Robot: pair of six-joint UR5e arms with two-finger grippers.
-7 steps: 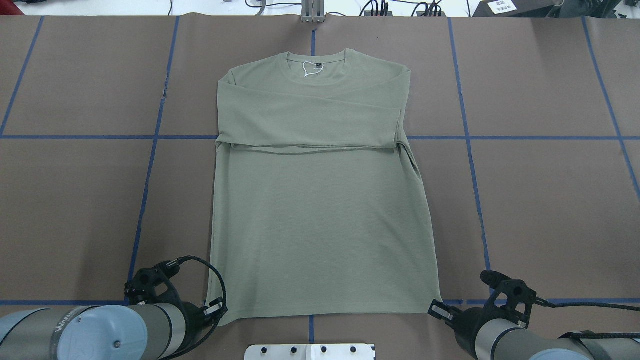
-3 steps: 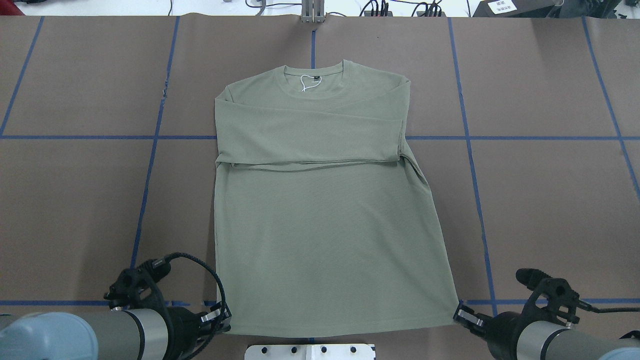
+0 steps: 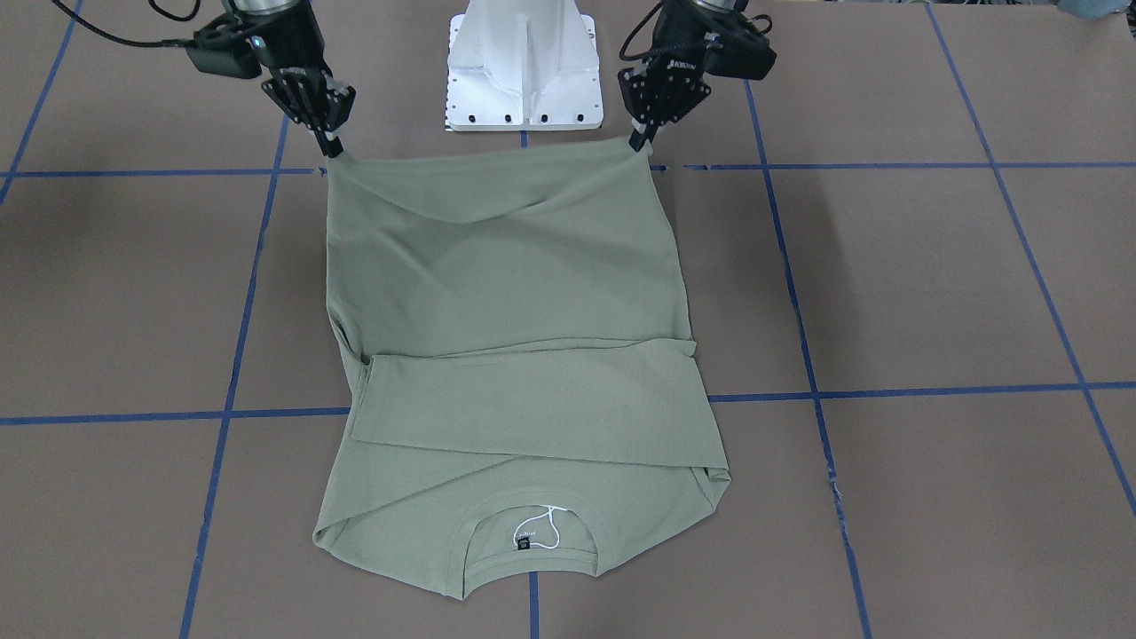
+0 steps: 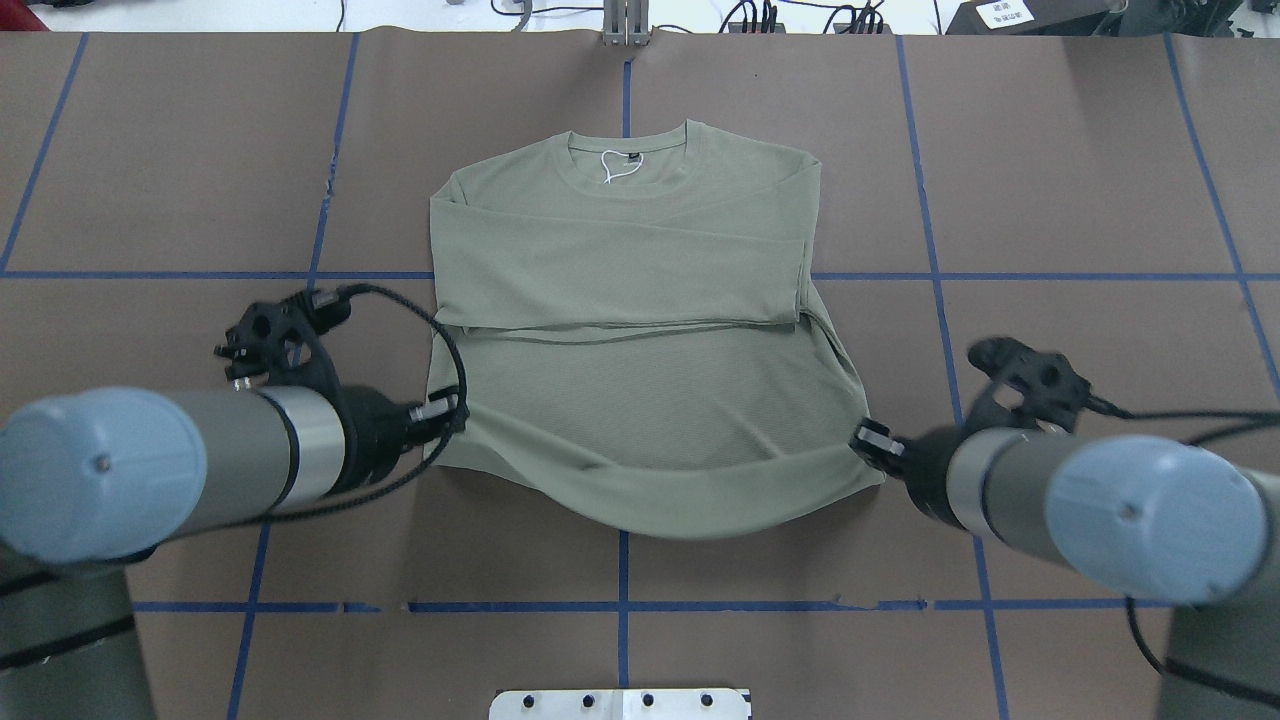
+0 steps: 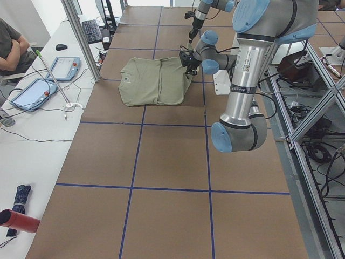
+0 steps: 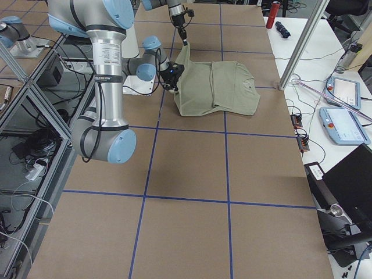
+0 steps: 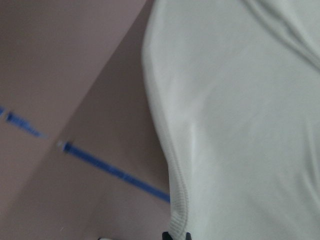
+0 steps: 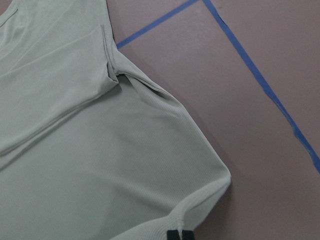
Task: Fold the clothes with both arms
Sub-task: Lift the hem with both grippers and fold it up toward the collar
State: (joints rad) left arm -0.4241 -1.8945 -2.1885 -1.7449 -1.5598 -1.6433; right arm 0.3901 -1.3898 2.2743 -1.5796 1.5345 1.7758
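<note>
The olive-green shirt (image 4: 620,300) lies collar-away on the brown table, its sleeves folded across the chest (image 3: 532,408). Its hem is lifted off the table and sags in the middle (image 4: 660,505). My left gripper (image 4: 447,415) is shut on the hem's left corner, which shows at the bottom of the left wrist view (image 7: 176,234). My right gripper (image 4: 868,440) is shut on the hem's right corner, seen low in the right wrist view (image 8: 177,235). In the front-facing view the right gripper (image 3: 333,149) and the left gripper (image 3: 637,140) hold the hem (image 3: 488,169) stretched between them.
Blue tape lines (image 4: 620,606) grid the brown table cover. The white pedestal base (image 3: 524,71) stands at the near edge behind the hem. A metal post (image 4: 625,25) rises at the far edge. A person (image 5: 8,46) sits at a side table with tablets (image 5: 32,91).
Both grippers have risen and moved away from the near edge, toward the collar, with the hem corners in them. The hem has left the table and now sags between them.
</note>
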